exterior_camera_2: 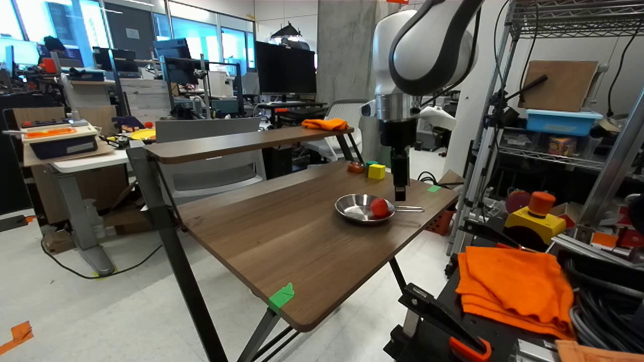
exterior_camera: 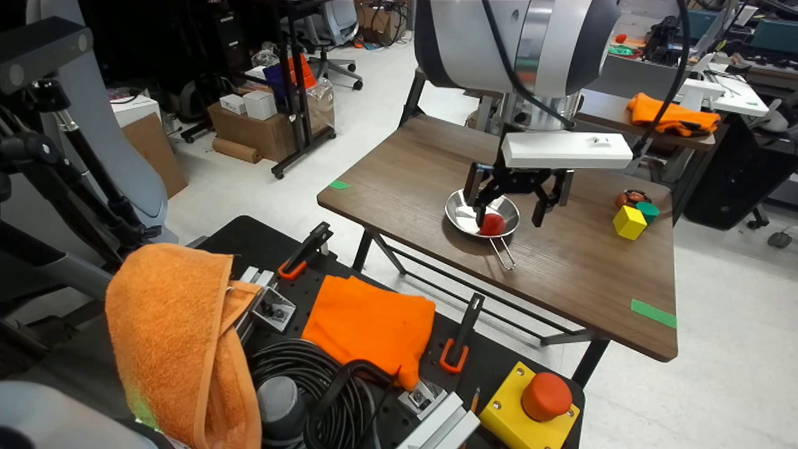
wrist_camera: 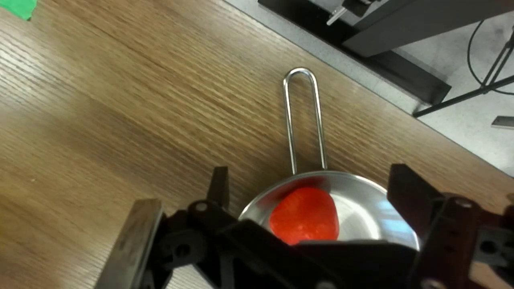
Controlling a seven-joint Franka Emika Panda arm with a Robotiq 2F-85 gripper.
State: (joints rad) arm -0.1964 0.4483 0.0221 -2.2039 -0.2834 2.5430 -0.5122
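Lump (wrist_camera: 304,214): red and roundish, lay inside the pan (wrist_camera: 371,206), off centre toward the handle (wrist_camera: 300,70). Whether it touched the pan wall, you could not confirm.
Lump from gripper (wrist_camera: 308,176): beneath it. In the wrist view you had the lump almost midway, side to side, between the fingertips (wrist_camera: 219,184), and lower in that picture than the line joining them. The drop from fingertips to lump could not be judged.
Lump axis: no clear long axis found.
Handle line: ran out from the pan toward the nearest edge of the table (wrist_camera: 120,120), roughly square to the line between your fingertips.
Nearer tool: you had only one gripper, and it stood nearest the pan and lump.
Gripper spread: fingers wide apart, about as far as they would go; nothing held between them.
Gripper contact: none seen. In an exterior view the handle (exterior_camera_2: 410,207) showed clear of your fingers; in an exterior view one finger (exterior_camera: 479,215) crossed the pan, by line of sight only, as far as you could judge.
Cube (exterior_camera: 629,223): yellow, stood just beside a green block (exterior_camera: 648,212), with a brown thing (exterior_camera: 631,198) near, all well apart from the pan.
Tape (exterior_camera: 653,313): green strip, stuck to the table near a corner.
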